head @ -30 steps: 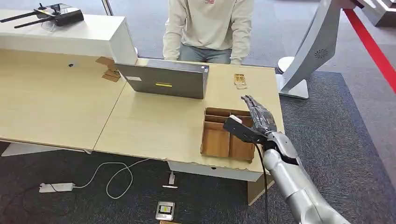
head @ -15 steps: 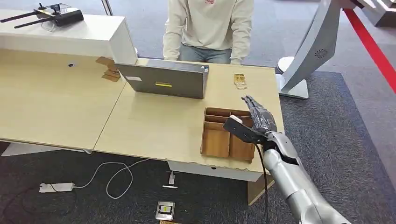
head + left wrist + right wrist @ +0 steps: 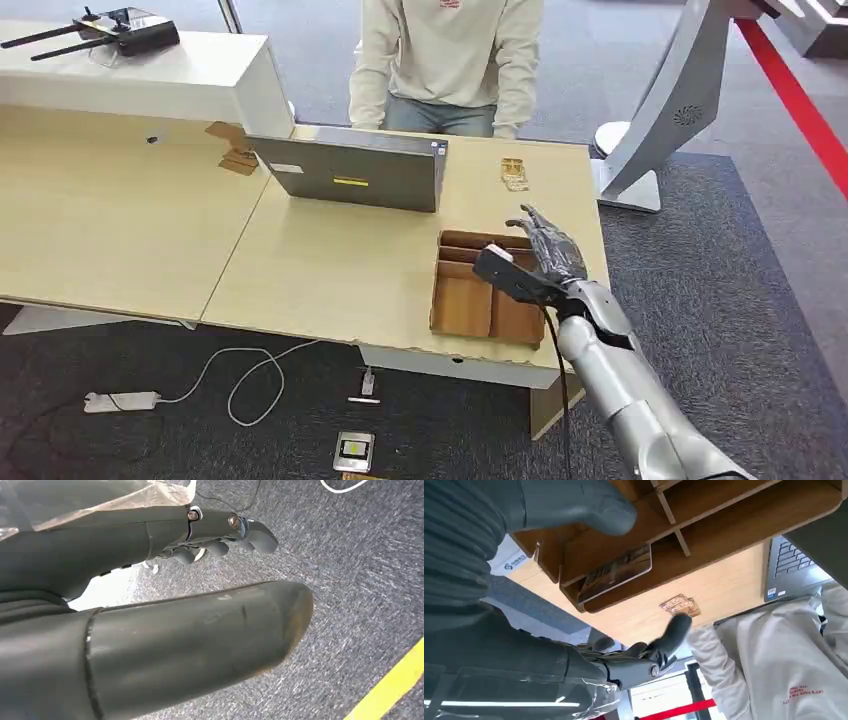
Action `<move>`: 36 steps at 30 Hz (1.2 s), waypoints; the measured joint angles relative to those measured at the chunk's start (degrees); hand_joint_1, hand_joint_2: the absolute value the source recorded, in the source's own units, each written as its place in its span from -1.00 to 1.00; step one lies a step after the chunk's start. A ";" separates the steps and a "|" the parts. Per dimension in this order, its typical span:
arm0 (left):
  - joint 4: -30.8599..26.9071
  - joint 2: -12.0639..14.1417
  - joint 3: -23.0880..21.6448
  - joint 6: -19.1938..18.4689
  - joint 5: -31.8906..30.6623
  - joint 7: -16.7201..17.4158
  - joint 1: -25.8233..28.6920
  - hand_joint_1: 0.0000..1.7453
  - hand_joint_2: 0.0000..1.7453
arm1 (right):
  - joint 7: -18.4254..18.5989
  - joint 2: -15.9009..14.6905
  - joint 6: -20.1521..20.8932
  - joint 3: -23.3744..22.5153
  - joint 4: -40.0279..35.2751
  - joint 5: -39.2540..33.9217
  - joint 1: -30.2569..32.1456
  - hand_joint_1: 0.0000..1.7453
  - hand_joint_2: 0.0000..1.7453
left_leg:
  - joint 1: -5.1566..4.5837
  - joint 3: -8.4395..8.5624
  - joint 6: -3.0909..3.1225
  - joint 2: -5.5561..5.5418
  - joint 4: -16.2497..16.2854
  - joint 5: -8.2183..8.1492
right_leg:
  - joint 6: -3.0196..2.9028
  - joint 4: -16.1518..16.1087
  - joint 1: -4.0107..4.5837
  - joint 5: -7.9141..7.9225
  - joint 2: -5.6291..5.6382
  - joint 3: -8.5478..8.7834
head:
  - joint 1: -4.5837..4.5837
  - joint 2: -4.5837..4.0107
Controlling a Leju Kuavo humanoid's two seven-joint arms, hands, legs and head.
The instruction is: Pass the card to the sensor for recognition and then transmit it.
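card (image 3: 615,574): lies flat in a compartment of the wooden tray, against that compartment's end wall; brownish, its print too blurred to read in the right wrist view
tray (image 3: 462,300): shallow, brown, split by thin dividers; sits on the desk near its front edge, ahead of the laptop's right end
sensor (image 3: 514,173): a pale grey-white device with a logo, taken to be the sensor, on the desk just to the right of the tray; apart from the card
right hand (image 3: 545,255): held above the tray's right part, fingers (image 3: 676,630) stretched out and apart, the thumb (image 3: 574,502) set off to one side; it holds nothing and does not touch the card
left hand (image 3: 220,535): hangs over grey carpet, fingers bent loosely with gaps between them, nothing in them
desk (image 3: 330,270): pale wood, joined on the left to a second, like desk
laptop (image 3: 350,172): grey, open, its lid's back turned to the robot
person (image 3: 450,60): in a cream sweatshirt, stands behind the desk at the laptop
remote (image 3: 120,28): black, with two antennas, on the white raised counter at far left
floor: a white power strip (image 3: 120,402) with a looping cable lies on dark carpet under the desk
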 joint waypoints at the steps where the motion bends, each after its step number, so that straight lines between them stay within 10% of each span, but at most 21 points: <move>1: 0.00 0.00 0.00 0.02 0.00 -0.04 0.00 -1.00 -1.00 | 0.09 0.00 0.18 0.00 0.07 0.02 0.00 1.00 1.00 | 0.00 0.00 0.00 0.00 0.00 0.00 | 0.00 0.00 0.00 0.00 0.00 0.00 | 0.00 0.00; 19: 0.00 0.00 0.00 1.57 -0.07 -0.48 -0.13 -1.00 -1.00 | 0.68 -1.14 2.65 0.00 -1.07 -1.92 -0.03 1.00 1.00 | 0.00 0.01 0.00 0.01 0.01 0.00 | 0.00 -0.01 0.00 0.00 0.00 -0.01 | 0.00 0.00; 36: 0.00 0.00 0.00 2.19 -1.85 -1.44 -0.31 -1.00 -1.00 | 1.99 -5.57 -1.92 -3.85 -16.81 -6.60 -3.36 1.00 1.00 | -0.01 0.03 0.01 0.03 0.04 0.00 | -0.01 -0.01 -0.02 0.01 0.00 -0.02 | 0.00 0.00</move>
